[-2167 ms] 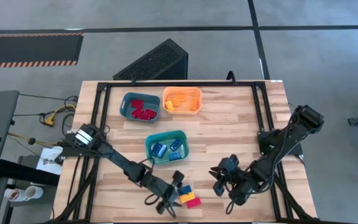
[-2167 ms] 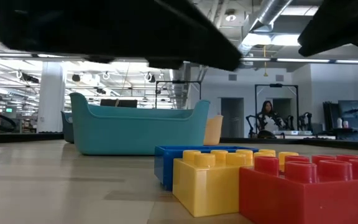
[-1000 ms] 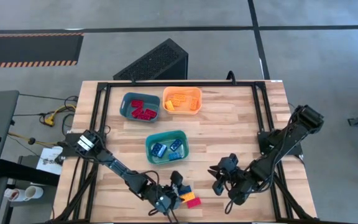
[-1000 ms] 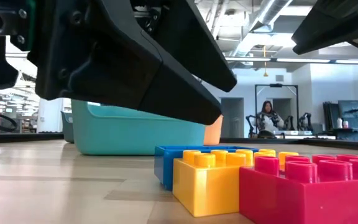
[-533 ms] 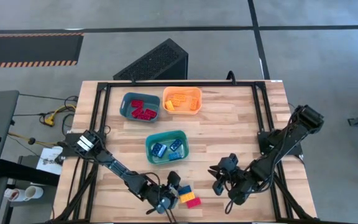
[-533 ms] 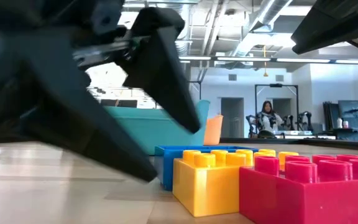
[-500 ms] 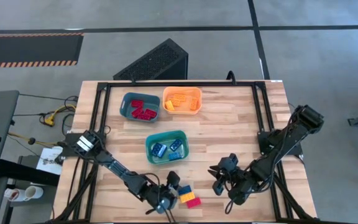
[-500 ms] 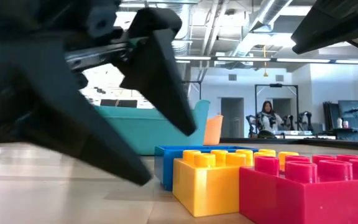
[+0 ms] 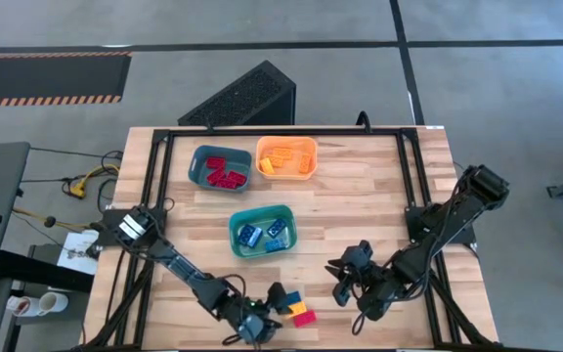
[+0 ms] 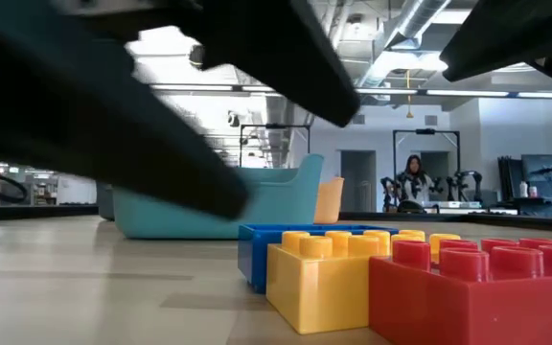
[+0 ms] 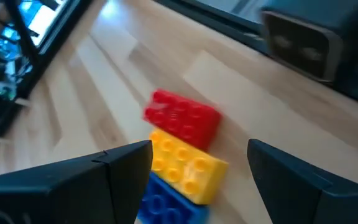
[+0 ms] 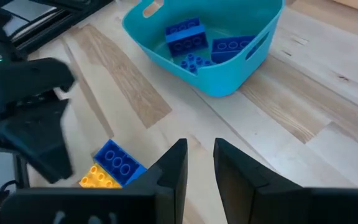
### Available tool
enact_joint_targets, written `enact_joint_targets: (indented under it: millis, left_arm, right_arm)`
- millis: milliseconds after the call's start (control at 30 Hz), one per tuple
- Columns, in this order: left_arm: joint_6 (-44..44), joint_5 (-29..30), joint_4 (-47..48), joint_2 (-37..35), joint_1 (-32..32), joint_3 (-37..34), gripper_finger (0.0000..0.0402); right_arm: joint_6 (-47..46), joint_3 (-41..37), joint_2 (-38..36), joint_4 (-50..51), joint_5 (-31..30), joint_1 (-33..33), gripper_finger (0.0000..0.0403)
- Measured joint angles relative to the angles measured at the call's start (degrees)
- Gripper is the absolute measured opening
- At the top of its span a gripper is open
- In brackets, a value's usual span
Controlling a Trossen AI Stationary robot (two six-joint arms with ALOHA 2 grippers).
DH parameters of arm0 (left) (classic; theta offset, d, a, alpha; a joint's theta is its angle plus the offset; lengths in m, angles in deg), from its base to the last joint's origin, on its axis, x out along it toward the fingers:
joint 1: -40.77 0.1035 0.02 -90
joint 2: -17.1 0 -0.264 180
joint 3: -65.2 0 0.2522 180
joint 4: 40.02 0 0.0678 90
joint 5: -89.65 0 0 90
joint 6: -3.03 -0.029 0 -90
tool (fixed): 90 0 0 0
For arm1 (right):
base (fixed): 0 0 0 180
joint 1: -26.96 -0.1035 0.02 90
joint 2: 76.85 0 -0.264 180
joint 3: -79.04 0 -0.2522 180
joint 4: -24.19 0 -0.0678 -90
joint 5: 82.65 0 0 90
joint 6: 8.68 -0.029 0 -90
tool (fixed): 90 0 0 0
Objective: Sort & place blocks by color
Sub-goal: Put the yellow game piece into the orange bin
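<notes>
My left gripper had dropped lower and closer to the last three loose blocks than it was half a second earlier, when it sat a bit farther back from the stack; in the low view my fingers now covered much of the upper left of the frame, slanting downward. Jaws were spread wide, nothing gripped: the left wrist view showed the red block, yellow block and blue block in a touching row between my two fingers, none of them clamped. Blocks hadn't moved across the frames, same row at the near table edge. So I judged this as final approach for the next pick, probably the blue one nearest me. Right gripper waited off to the side, fingers nearly together, holding nothing. Already sorted: reds in the dark teal tray, yellows in the orange tray, blues in the teal tray.
</notes>
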Motion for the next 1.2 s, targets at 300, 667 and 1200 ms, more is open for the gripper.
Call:
enact_joint_targets:
  millis: [300, 667, 1200]
  left_arm:
    - [0.32, -6.78, -0.34, 0.00, 5.96, 0.00, 0.0251]
    - [-0.84, -6.37, -3.65, 2.55, 6.00, 0.20, 0.0251]
    - [2.22, -3.45, 13.10, -0.69, -0.68, 0.72, 0.0251]
  right_arm:
    - [0.35, 0.00, 0.00, -0.46, 0.02, 0.00, 0.0101]
    - [0.40, 0.00, 0.00, -0.35, 0.03, 0.00, 0.0101]
    - [0.35, -0.02, -0.02, -1.40, 0.24, -0.52, 0.0101]
